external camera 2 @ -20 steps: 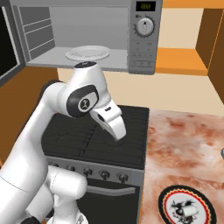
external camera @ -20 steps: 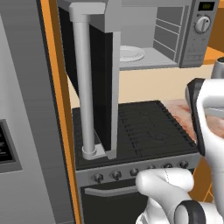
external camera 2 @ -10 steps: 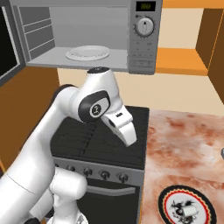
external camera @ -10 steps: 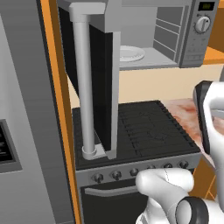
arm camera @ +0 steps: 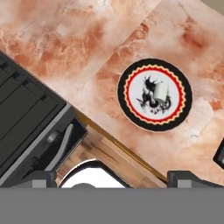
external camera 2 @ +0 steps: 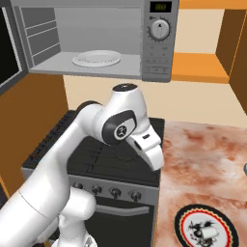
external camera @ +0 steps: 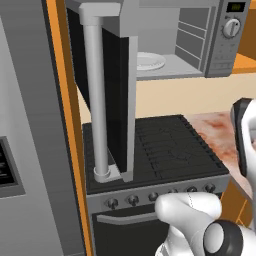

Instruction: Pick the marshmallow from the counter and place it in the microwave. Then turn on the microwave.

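A: Where's the marshmallow (arm camera: pixel 160 91)?
B: Lying on a round plate (arm camera: pixel 179 113) with a black rim and red scalloped ring, on the mottled reddish counter (arm camera: pixel 87 52), just beside the black stovetop (arm camera: pixel 22 113).
A: And the tool (arm camera: pixel 111 177)?
B: Its fingers are spread wide, empty, hanging well above the plate.
A: The microwave (external camera 2: pixel 157 53)?
B: Door swung open, a white plate (external camera 2: pixel 96 59) inside.

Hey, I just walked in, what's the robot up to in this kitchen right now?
The white arm is reaching out over the counter beside the stovetop, toward a marshmallow that sits on a black-and-red rimmed plate. Its jaws are open and hold nothing; the marshmallow is not yet picked up. The microwave above the stove stands with its door swung open and a white plate inside, ready to receive it.
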